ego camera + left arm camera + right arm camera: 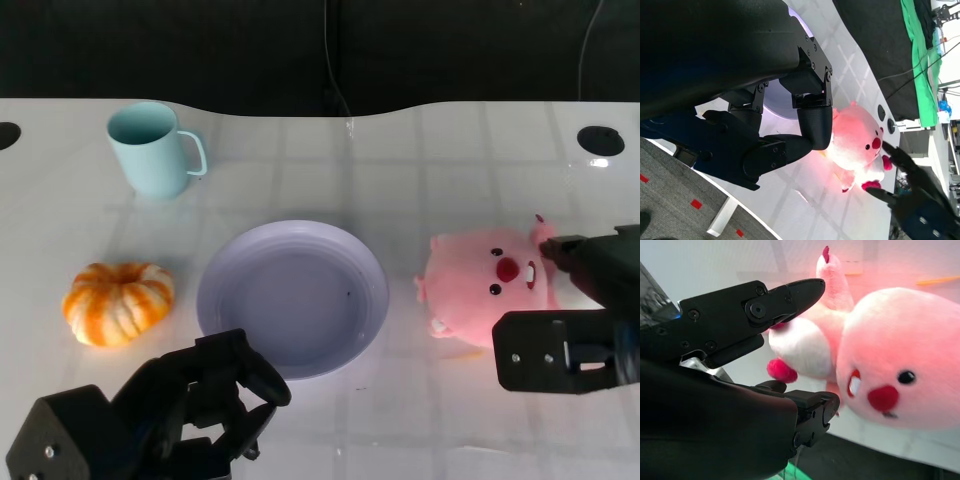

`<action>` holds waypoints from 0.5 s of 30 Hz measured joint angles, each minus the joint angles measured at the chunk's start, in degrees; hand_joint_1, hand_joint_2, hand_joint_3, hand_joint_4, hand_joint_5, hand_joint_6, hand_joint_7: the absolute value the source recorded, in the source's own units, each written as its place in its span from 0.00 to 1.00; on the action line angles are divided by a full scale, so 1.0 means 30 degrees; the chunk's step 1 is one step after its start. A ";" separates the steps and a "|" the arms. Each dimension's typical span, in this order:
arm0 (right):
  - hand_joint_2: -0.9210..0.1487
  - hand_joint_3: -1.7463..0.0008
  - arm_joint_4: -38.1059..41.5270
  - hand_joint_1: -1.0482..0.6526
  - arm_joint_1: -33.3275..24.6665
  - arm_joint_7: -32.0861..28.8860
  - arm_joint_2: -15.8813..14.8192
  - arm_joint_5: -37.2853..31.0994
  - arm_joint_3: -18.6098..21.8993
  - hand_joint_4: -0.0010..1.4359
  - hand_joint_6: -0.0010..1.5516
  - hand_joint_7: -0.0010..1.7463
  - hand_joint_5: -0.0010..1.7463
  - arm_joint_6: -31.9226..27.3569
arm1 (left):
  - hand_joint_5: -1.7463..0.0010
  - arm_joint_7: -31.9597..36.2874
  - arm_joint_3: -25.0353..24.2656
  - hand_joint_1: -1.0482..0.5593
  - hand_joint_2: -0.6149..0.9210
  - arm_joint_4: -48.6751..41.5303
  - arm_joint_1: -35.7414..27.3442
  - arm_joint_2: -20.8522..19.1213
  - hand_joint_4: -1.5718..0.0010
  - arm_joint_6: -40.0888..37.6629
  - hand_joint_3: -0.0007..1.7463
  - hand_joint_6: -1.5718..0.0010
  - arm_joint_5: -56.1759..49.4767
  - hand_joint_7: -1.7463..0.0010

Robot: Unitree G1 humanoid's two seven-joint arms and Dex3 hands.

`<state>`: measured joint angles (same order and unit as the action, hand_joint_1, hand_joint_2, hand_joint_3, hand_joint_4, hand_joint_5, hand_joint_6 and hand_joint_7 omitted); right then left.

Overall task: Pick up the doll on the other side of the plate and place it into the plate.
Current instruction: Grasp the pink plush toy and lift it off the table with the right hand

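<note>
A pink doll (493, 284) lies on the white table (420, 160), just to the right of the lavender plate (292, 298) and apart from its rim. Its face, with a red nose and dark eyes, is turned up toward the head camera.

The right hand (575, 310) is at the doll's right side. In the head view one finger reaches in near the doll's arm at the top, and a flat black part of the hand lies across its lower right edge. The right wrist view shows the fingers (790, 295) spread apart, one above and one below the doll's body (880, 355), with the doll's small red foot between them. The hand is open around the doll's side; whether any finger actually touches the plush I cannot tell, and it does not grip it.

The left hand (170, 410) is held above the near edge of the table, in front of the plate, its fingers curled inward with nothing in them. The left wrist view shows the same curled fingers (812, 125), with the plate (777, 102) and doll (855, 142) beyond.

A light blue mug (152, 150) stands at the far left of the table, handle to the right. An orange-and-white pumpkin (118, 302) sits left of the plate.
</note>
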<state>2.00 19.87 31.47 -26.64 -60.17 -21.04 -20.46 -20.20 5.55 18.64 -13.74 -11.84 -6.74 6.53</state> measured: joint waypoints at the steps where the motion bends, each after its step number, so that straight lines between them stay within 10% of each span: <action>1: 0.01 1.00 0.0613 0.19 0.0222 -0.0191 0.0125 0.0019 -0.0101 0.07 0.13 0.01 0.17 -0.0022 | 0.00 -0.0001 -0.0016 0.46 0.91 0.0036 -0.0009 0.0001 0.62 -0.0013 0.42 0.60 0.0015 0.21; 15: 0.00 0.94 1.1044 0.15 0.4546 -0.4629 0.2335 0.2519 -0.1284 0.16 0.19 0.02 0.08 0.1737 | 0.00 0.0007 -0.0061 0.47 0.91 0.0341 -0.0226 -0.0027 0.62 -0.0092 0.42 0.61 -0.0027 0.21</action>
<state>35.14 33.51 17.58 -19.63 -52.61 -24.89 -15.25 -20.18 5.37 19.66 -14.42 -11.92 -7.02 6.45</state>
